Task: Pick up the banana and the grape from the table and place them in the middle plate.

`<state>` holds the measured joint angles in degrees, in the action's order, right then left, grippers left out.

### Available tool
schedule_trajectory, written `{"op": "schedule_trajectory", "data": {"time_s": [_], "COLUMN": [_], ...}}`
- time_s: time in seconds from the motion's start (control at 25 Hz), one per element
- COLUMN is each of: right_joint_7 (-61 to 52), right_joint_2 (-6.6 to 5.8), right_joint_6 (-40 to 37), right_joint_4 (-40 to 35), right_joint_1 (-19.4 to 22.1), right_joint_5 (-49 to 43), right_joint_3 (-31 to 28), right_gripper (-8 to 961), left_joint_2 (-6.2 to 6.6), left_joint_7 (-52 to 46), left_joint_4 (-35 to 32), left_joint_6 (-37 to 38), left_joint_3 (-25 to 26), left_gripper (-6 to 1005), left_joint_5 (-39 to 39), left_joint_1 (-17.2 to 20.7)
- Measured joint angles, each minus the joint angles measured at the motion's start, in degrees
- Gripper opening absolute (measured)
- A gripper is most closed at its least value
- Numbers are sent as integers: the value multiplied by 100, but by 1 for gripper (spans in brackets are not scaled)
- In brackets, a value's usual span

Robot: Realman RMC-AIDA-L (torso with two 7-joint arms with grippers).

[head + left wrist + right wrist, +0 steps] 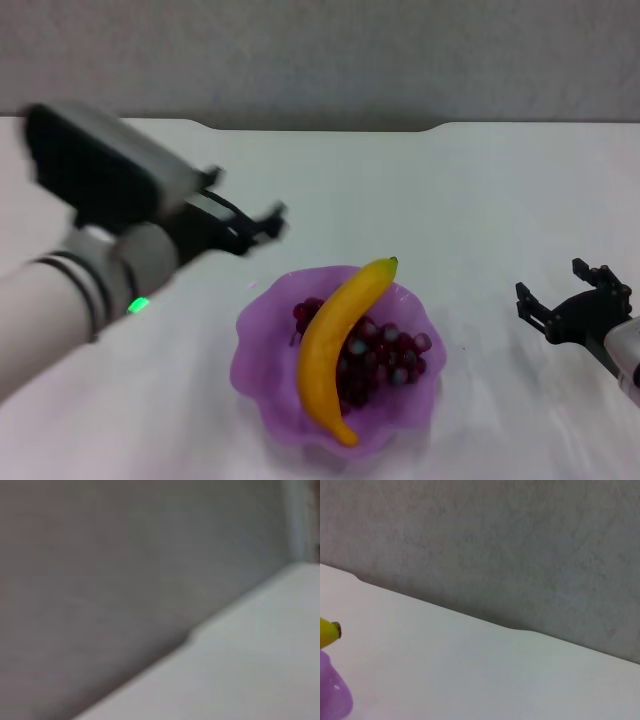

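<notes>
Purple plate (262, 362) at table (480, 190) centre holds grape bunch (385, 355) under banana (335, 340); left gripper (262, 226) and right gripper (570, 300) both open, empty, apart; placing looks done, only retreat remains.

Orange-yellow banana (335, 345) with a dark green tip, lying across glossy dark red-purple grapes (385, 362). Beneath them, the plate (262, 352) glows translucent purple. The counter (480, 190) is plain white, the wall (330, 55) behind it mottled grey. Both grippers are black; the left arm (50, 310) is white with black bands and a green light.
</notes>
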<state>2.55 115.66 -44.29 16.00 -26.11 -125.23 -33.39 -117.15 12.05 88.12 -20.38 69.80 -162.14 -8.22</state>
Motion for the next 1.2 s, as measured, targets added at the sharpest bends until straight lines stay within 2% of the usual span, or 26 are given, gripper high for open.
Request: {"op": "schedule_trajectory", "data": {"time_s": [0.16, 0.4, 0.44, 0.48, 0.56, 0.72, 0.88, 1.2], "right_joint_7": [0, 0, 0, 0, 0, 0, 2, 91], "right_joint_2": [0, -4, -4, -4, -3, 6, 9, 9], "right_joint_6": [0, 0, 0, -1, -15, -50, -158, -290], "right_joint_4": [-1, 35, 39, 42, 63, 97, 101, 32], "right_joint_1": [-10, -32, -37, -39, -40, -43, -34, 17], "right_joint_5": [-8, -19, -20, -20, -20, -20, -11, 16], "right_joint_3": [0, 0, 0, 0, 0, -1, -37, -62], "right_gripper": [851, 850, 850, 850, 850, 851, 851, 851], "left_joint_2": [8, 11, 5, 4, -4, -21, -58, -111], "left_joint_7": [-62, -152, -316, -350, -857, -1788, -2165, -2246], "left_joint_4": [-592, -2438, -2958, -3056, -4020, -5607, -6367, -6773], "left_joint_6": [1206, 3769, 4487, 4608, 5711, 7086, 7444, 7410], "left_joint_3": [408, 476, 407, 394, 263, 159, 42, -377], "left_gripper": [893, 892, 891, 891, 891, 891, 891, 891], "left_joint_5": [477, 1263, 1342, 1350, 1354, 1340, 1355, 1576], "left_joint_1": [274, 344, 309, 303, 121, -276, -386, -335]}}
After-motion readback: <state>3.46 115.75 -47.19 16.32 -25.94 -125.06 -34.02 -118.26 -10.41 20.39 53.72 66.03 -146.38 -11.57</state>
